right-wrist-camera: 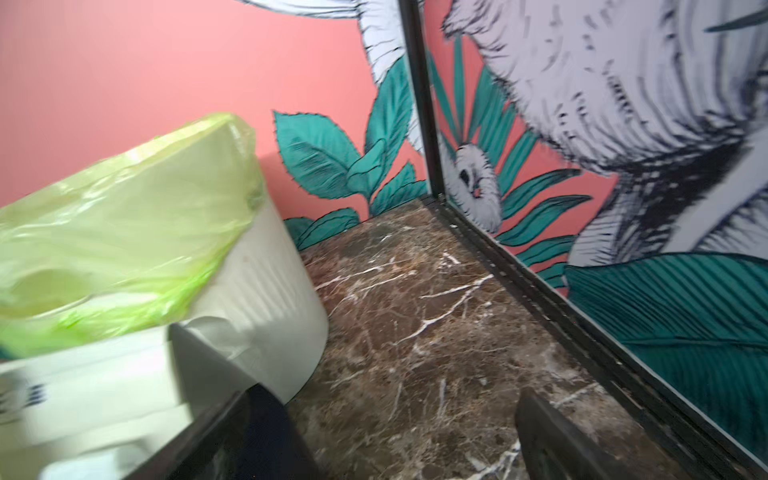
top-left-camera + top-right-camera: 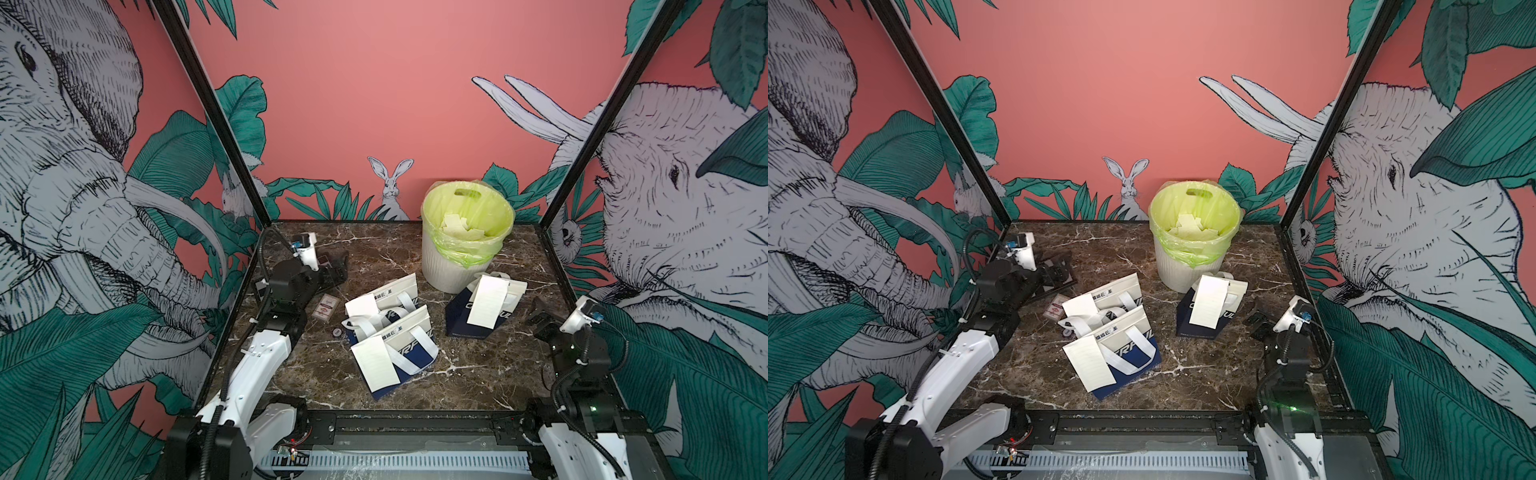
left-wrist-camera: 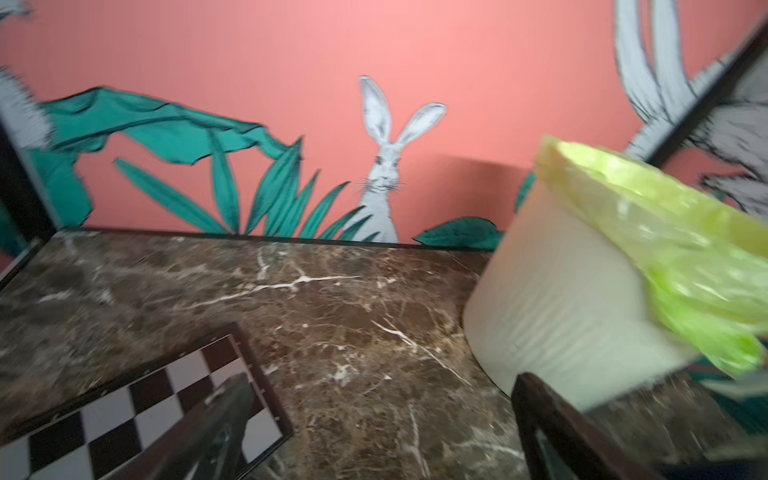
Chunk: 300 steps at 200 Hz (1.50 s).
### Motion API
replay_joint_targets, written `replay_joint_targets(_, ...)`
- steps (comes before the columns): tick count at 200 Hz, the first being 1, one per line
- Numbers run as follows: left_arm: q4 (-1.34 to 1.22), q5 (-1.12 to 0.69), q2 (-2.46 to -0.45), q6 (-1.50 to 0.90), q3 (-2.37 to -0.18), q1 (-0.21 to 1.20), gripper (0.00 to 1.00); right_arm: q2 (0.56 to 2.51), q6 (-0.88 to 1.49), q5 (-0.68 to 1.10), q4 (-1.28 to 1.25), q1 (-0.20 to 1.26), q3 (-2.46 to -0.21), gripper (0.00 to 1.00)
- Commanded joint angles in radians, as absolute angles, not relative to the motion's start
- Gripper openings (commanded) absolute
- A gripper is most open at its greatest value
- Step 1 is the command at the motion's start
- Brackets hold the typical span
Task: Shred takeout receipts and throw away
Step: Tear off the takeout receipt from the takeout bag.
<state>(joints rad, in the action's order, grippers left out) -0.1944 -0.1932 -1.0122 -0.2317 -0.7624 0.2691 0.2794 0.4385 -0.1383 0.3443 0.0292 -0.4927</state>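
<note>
Three white takeout receipts lie on tote bags in both top views. One receipt point(image 2: 360, 306) is on the rear left bag point(image 2: 395, 293). Another receipt point(image 2: 376, 359) is on the front bag point(image 2: 415, 351). The third receipt point(image 2: 487, 300) is on the navy bag point(image 2: 461, 322) beside the bin point(image 2: 444, 270). My left gripper point(image 2: 338, 268) is open at the back left, over a checkerboard card. My right gripper point(image 2: 534, 311) is open just right of the navy bag, over bare marble point(image 1: 380, 440). Neither gripper holds anything.
The white bin has a green liner point(image 2: 496, 212) with paper scraps point(image 2: 457, 226) inside. A checkerboard card point(image 3: 145, 407) lies under the left gripper. A small card point(image 2: 327, 307) and a round badge point(image 2: 337, 332) lie left of the bags. Printed walls enclose three sides.
</note>
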Motion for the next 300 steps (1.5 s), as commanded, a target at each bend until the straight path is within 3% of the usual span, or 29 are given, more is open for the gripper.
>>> replay_joint_targets(1,0.028,-0.219,-0.973,-0.089,-0.917,0.363,0.99,0.343,0.461,0.041,0.486,0.028,-0.606,0.96)
replay_joint_targets(41,0.193,-0.305,-1.036,-0.091,-1.113,0.419,0.9,0.372,0.562,0.204,0.624,0.028,-0.758,0.8)
replay_joint_targets(72,0.313,-0.253,-1.13,0.026,-1.257,0.575,0.86,0.38,0.724,0.377,0.574,0.029,-0.76,0.73)
replay_joint_targets(88,0.375,-0.23,-1.192,0.043,-1.34,0.624,0.75,0.392,0.79,0.465,0.497,0.028,-0.726,0.71)
replay_joint_targets(105,0.421,-0.25,-1.247,0.021,-1.415,0.651,0.67,0.403,0.858,0.519,0.403,0.028,-0.674,0.62)
replay_joint_targets(124,0.449,-0.264,-1.305,0.034,-1.486,0.693,0.67,0.411,0.91,0.547,0.344,0.028,-0.624,0.57)
replay_joint_targets(209,0.733,-0.206,-1.677,0.103,-1.972,0.917,0.64,0.388,1.031,0.591,0.195,0.03,-0.402,0.59)
replay_joint_targets(254,0.742,-0.272,-1.803,0.085,-2.111,0.96,0.64,0.38,1.1,0.615,0.05,0.048,-0.341,0.47)
replay_joint_targets(300,0.737,-0.308,-1.891,0.062,-2.168,0.98,0.64,0.393,1.103,0.603,-0.018,0.09,-0.331,0.48)
